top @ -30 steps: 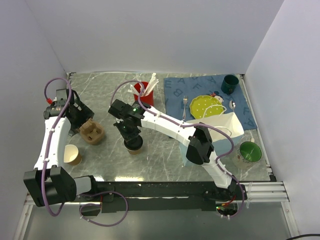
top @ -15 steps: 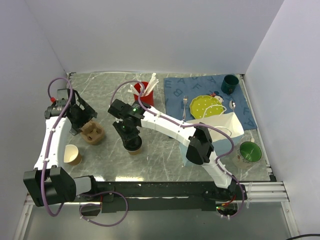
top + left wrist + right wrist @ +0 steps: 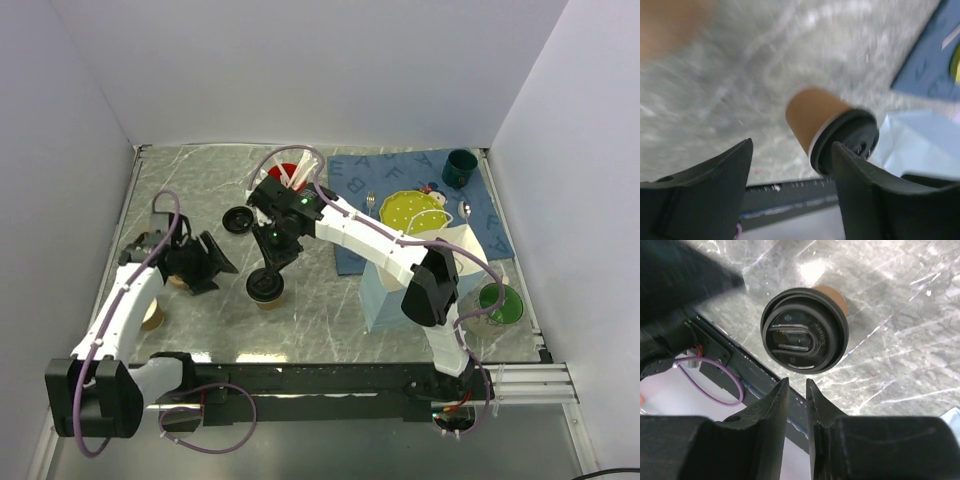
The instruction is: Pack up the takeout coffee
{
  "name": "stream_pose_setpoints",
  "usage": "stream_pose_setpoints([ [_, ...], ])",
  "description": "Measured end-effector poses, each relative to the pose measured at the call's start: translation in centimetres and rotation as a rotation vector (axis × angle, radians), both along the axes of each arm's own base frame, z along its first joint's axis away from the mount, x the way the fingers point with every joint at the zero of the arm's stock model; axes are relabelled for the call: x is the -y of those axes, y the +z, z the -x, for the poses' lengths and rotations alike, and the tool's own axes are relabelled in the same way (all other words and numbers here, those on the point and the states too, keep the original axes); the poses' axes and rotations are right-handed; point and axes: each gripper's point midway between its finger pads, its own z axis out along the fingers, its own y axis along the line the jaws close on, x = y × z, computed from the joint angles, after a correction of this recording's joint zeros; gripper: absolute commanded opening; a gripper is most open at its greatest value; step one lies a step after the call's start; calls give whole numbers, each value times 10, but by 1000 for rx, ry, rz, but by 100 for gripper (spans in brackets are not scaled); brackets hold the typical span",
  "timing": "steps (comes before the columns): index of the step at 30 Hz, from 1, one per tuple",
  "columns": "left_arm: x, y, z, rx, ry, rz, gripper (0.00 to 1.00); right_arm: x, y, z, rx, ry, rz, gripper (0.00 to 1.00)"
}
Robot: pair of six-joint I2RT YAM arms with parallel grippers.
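Swung in from the back-left since a second ago, my left claw (image 3: 222,272) just left of the takeout coffee (image 3: 265,287), upright on the counter (image 3: 200,190), red cup (image 3: 285,180) behind it, my right claw (image 3: 268,268) risen off its lid (image 3: 804,330), left wrist view, fingers (image 3: 715,185) wide apart, empty, coffee ahead between them, right wrist view, claw barely parted, empty, above the lid

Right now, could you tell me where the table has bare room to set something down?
Bare marble lies at the far left, beside the red cup, and in front between the takeout coffee and the white bag. The right side is crowded.
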Motion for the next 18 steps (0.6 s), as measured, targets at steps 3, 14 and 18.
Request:
stream_pose_setpoints([
  [3, 19, -4, 15, -17, -44, 57, 65, -2, -1, -2, 1, 7, -14, 24],
  [14, 35, -5, 29, 11, -31, 126, 58, -16, -14, -3, -24, 30, -53, 22],
  [18, 35, -16, 36, -14, -12, 132, 57, -15, -29, 1, -51, 35, -40, 22],
])
